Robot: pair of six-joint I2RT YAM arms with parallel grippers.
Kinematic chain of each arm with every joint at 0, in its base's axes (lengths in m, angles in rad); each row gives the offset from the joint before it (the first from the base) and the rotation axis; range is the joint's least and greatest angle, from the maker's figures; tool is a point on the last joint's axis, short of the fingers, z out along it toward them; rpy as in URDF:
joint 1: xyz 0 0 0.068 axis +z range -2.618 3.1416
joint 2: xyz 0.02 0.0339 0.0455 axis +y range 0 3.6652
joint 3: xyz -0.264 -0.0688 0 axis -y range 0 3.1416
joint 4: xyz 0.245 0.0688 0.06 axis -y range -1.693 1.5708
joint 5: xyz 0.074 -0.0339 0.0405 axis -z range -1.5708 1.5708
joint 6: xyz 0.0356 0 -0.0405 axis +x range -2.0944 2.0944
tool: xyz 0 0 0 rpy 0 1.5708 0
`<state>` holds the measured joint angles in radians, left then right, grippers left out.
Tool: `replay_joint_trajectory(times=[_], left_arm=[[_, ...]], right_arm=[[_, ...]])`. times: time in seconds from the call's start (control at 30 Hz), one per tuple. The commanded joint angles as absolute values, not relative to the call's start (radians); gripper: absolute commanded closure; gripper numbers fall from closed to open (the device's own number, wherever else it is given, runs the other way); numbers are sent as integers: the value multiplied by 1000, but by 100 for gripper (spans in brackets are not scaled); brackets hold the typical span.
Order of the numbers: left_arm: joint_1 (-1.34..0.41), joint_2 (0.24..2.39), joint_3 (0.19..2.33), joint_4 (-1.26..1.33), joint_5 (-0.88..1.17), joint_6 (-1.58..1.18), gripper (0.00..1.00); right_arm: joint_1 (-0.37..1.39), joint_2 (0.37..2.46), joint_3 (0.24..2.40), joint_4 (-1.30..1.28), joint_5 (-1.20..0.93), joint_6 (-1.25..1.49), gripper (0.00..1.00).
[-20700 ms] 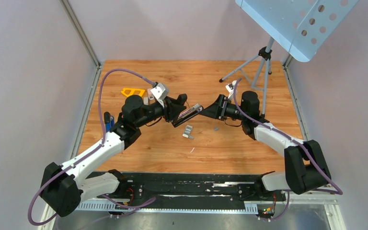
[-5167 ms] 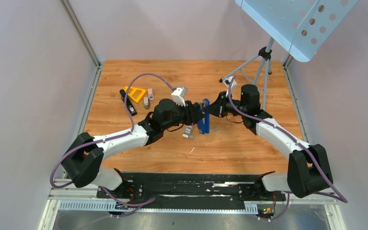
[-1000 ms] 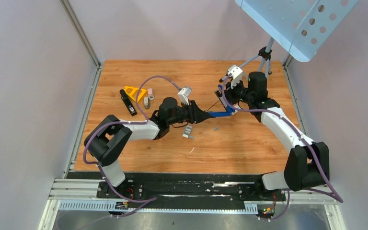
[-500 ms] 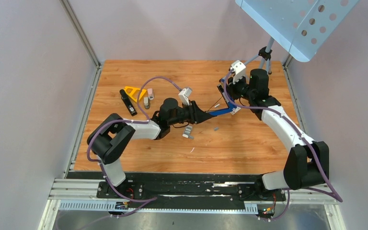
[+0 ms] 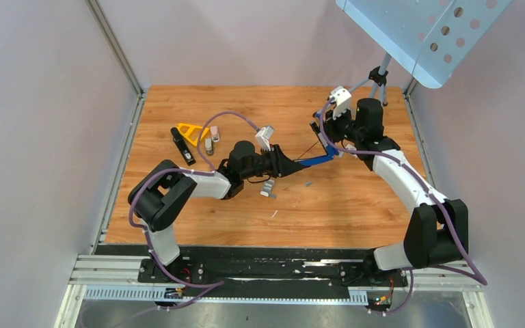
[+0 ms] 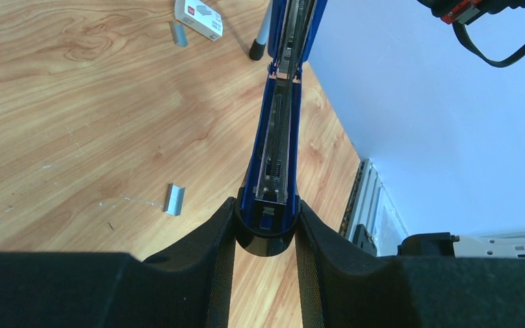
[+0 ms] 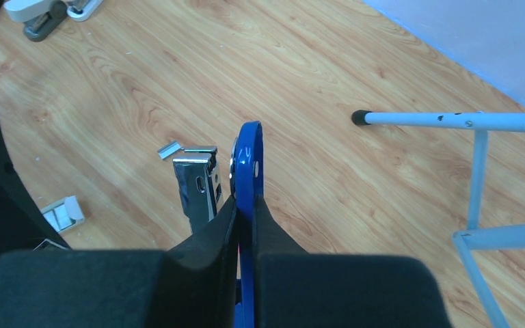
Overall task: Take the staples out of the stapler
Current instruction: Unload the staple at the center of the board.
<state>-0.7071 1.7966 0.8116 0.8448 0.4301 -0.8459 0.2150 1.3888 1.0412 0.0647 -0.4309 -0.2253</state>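
Your blue stapler [image 5: 313, 162] is off the wooden table [image 5: 355, 205], hung between both claws just past the table's centre, toward 1 o'clock. It lies swung open in a V, with its hinge at the right and its two arms reaching left and up. In the left wrist view its open channel [image 6: 277, 147] faces the camera.

Your left gripper [image 6: 265, 229] is clamped narrowly around the stapler's rounded 8 o'clock end. Your right gripper [image 7: 243, 205] is pinched nearly closed on the thin blue arm [image 7: 248, 160] at the upper, 12 o'clock end, and a silver metal piece [image 7: 197, 183] sits just beside that arm.

Below, at the stapler's 7 o'clock, loose staple strips [image 5: 268, 189] lie on the wood, and one more [image 5: 307, 183] lies at 6 o'clock.

Farther out at 9 to 10 o'clock you have a black stapler [image 5: 182, 145] and a yellow piece [image 5: 191, 130]. A tripod stand [image 5: 374, 85] rises at 1 o'clock.
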Motion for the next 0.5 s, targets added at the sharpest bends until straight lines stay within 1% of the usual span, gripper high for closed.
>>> replay_joint_trajectory(times=[0.0,0.1,0.23,0.33,0.47], left_arm=[[-709,1756,839,764,442,-860,90],[-709,1710,866,711,417,-836,81],[-709,1644,887,656,390,-808,64],[-709,1585,880,635,366,-789,49],[-707,1485,839,624,318,-744,34]], right_arm=[[201,1365,1069,147,-590,-120,100],[216,1353,1039,143,-674,-67,100],[222,1343,1011,143,-720,-11,100],[221,1338,1000,143,-746,31,100],[221,1334,969,182,-794,107,100]])
